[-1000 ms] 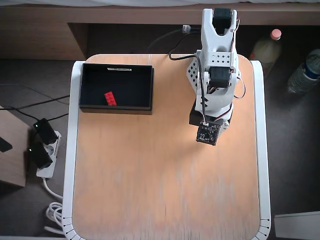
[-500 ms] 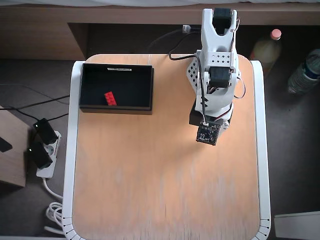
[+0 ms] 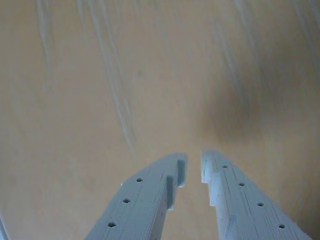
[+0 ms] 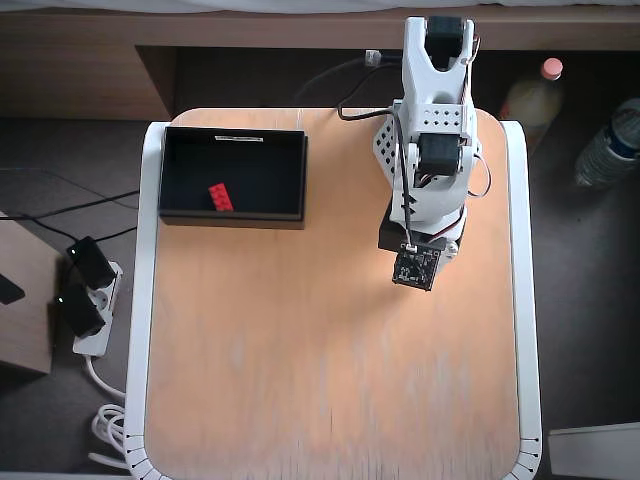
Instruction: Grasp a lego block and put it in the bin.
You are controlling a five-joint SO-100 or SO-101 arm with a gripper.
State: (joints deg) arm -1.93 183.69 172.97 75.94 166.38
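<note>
Red against the black floor, the lego block [image 4: 220,197] lies inside the bin [image 4: 232,214], a little left of its middle and near the front wall in the overhead view. A pale label strip [image 4: 238,139] sits on the bin's far rim. The bin stands at the upper left of the orange wooden surface [image 4: 330,370], well apart from the white arm [image 4: 432,150], which is folded at the upper right. In the wrist view the gripper [image 3: 194,170] hangs over bare wood with its two pale fingers [image 3: 150,195] nearly together, a narrow gap between the tips and nothing held. Off the surface, a power strip [image 4: 88,300] lies on the floor at the left and two bottles [image 4: 530,95] stand at the right.
</note>
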